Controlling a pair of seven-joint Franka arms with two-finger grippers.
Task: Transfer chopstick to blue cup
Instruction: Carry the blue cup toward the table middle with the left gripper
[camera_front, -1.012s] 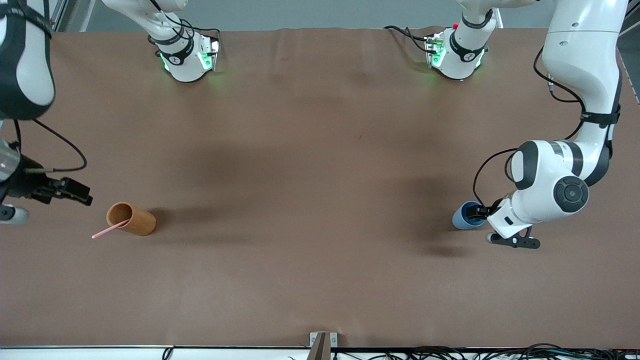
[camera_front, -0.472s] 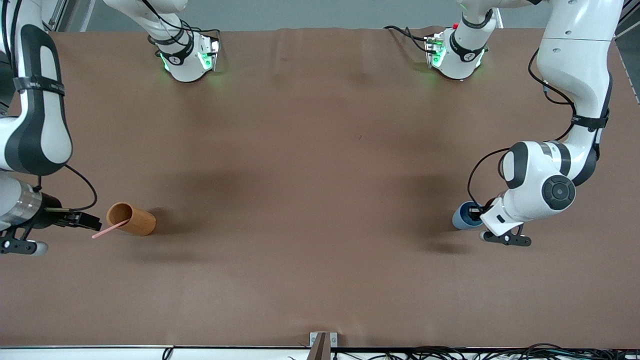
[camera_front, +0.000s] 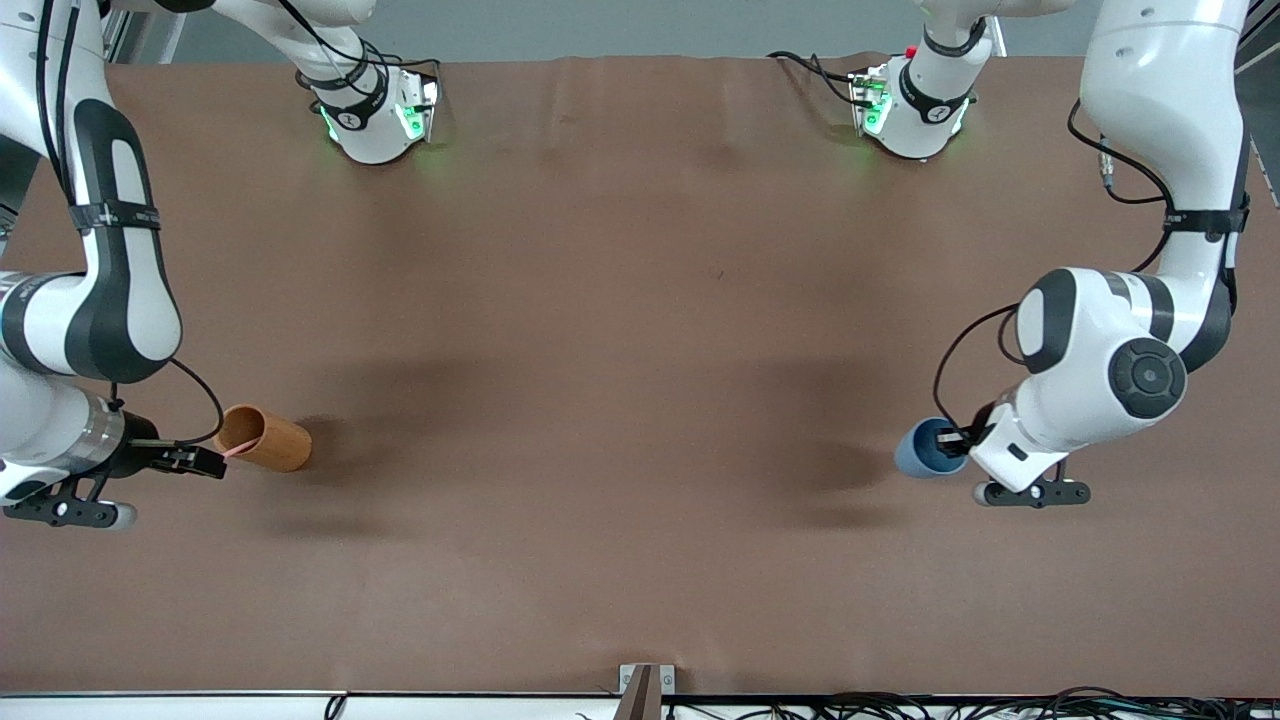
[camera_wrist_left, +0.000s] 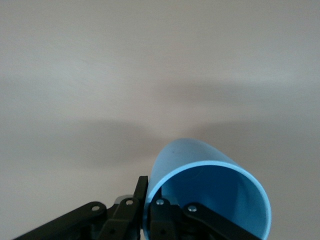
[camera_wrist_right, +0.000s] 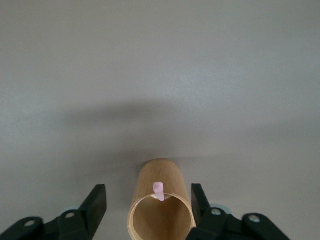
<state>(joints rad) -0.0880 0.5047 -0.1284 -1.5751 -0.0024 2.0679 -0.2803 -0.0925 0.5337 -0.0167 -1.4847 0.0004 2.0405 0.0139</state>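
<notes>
Brown worktop (camera_front: 620, 330): left claw (camera_front: 953, 440) has just pinched the blue cup (camera_front: 915, 455) rim; right claw (camera_wrist_right: 149, 207), spread, now straddles the chopstick (camera_wrist_right: 158, 190) in the wooden cup (camera_front: 270, 440).

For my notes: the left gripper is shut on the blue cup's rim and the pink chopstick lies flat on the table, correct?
Not quite: the right wrist view shows the chopstick standing in the wooden cup, not flat on the table. The left gripper does pinch the blue cup at its rim.
</notes>
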